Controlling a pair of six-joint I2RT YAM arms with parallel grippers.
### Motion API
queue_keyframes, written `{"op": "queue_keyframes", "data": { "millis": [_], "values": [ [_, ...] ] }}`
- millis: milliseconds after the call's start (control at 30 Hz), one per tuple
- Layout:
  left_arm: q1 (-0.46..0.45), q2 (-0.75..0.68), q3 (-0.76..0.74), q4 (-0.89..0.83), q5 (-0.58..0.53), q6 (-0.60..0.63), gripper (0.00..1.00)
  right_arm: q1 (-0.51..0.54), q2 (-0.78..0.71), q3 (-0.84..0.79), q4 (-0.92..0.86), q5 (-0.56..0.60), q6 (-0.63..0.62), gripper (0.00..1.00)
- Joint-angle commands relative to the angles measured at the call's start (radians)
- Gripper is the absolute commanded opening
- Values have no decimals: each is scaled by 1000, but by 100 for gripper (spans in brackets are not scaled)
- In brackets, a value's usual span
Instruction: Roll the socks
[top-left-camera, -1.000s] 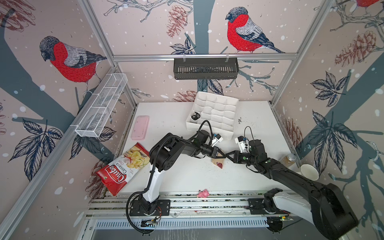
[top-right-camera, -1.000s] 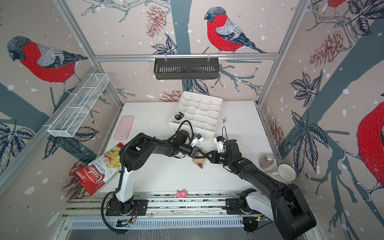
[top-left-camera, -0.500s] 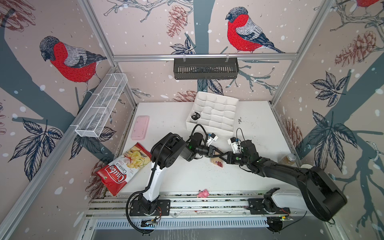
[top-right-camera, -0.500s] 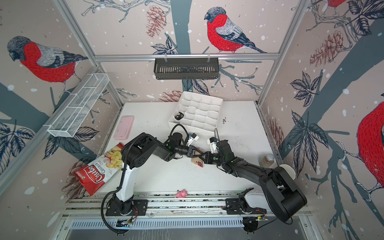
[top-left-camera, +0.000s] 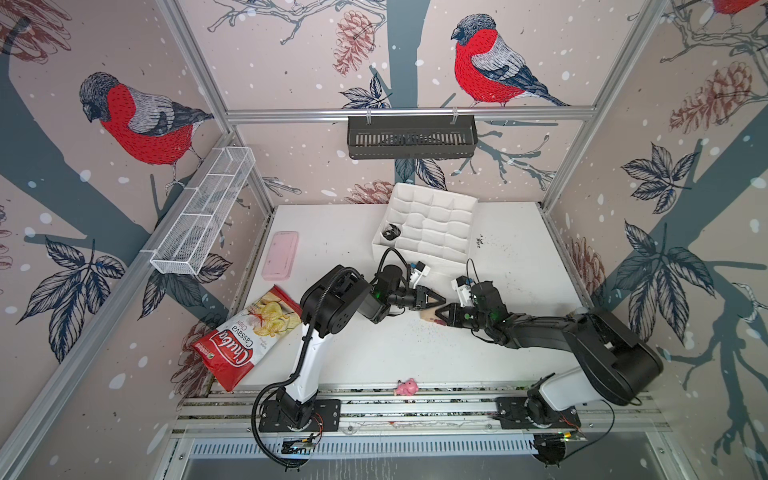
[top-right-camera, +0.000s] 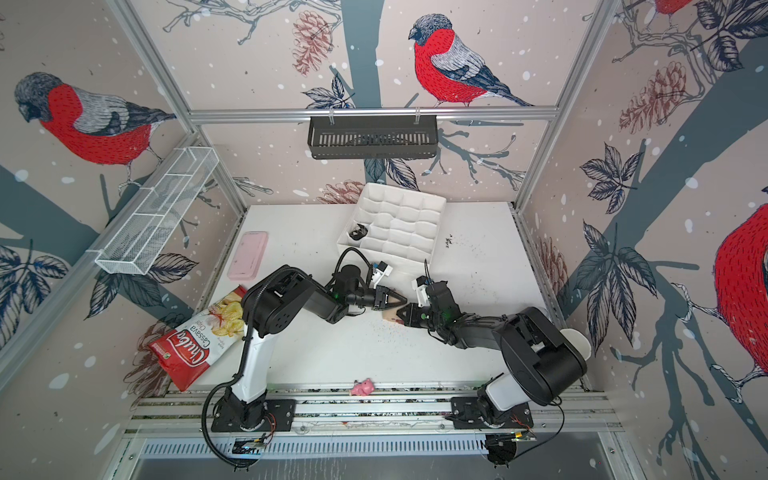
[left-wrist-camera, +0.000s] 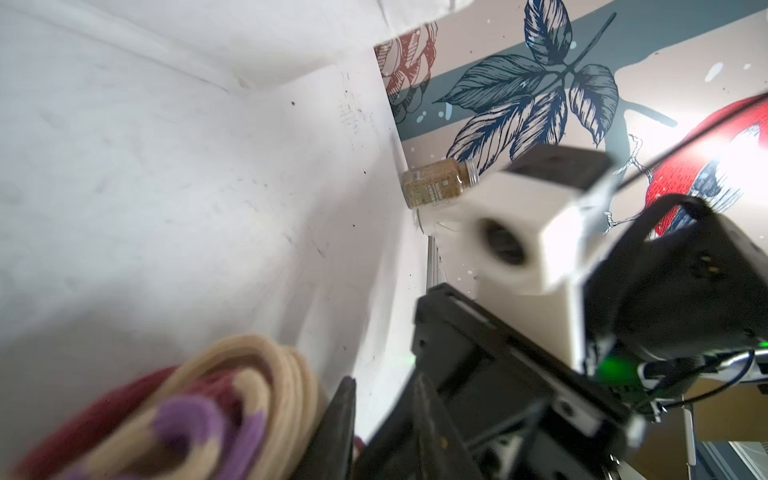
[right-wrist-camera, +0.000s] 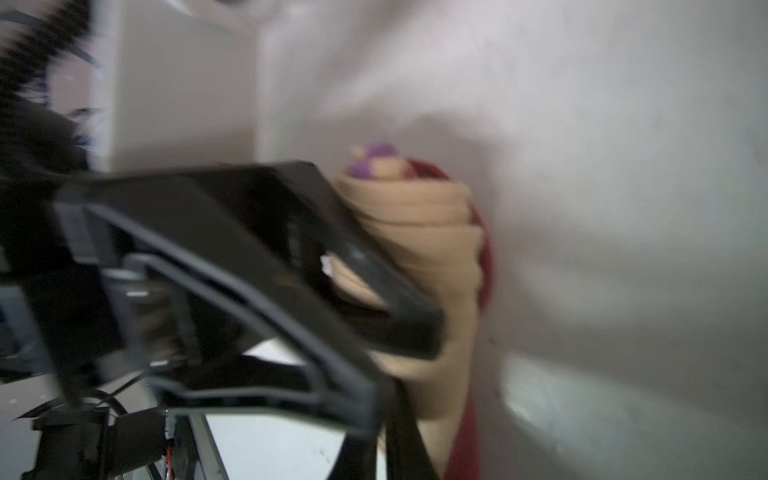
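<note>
The tan knitted sock with maroon toe and purple stripes (left-wrist-camera: 187, 419) lies on the white counter (top-left-camera: 374, 353) just in front of the white fabric tray of square compartments (top-left-camera: 473, 224), on the tray's side toward the arm bases — only partly wound into a loose coil. The two arms meet over it from opposite sides, probably so the coil cannot spring open. The left gripper (top-left-camera: 441, 298) has its fingers slightly spread with bare counter between them, one finger (left-wrist-camera: 343, 419) laid against the coil's flank as a brace. The right gripper (top-left-camera: 439, 312) shows fingers drawn to a point at the coil's outer edge; whether fabric is nipped between them I cannot tell. In the tray's corner compartment nearest the left arm sits a black-and-grey bundle (top-left-camera: 390, 232) — likely the other sock, rolled and stowed.
</note>
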Motion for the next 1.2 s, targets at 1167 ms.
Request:
{"op": "queue_keyframes", "data": {
  "millis": [1167],
  "values": [
    [-11, -175, 179, -975, -283, 592, 18, -34, -57, 113, -207, 43, -108, 33]
  ]
}}
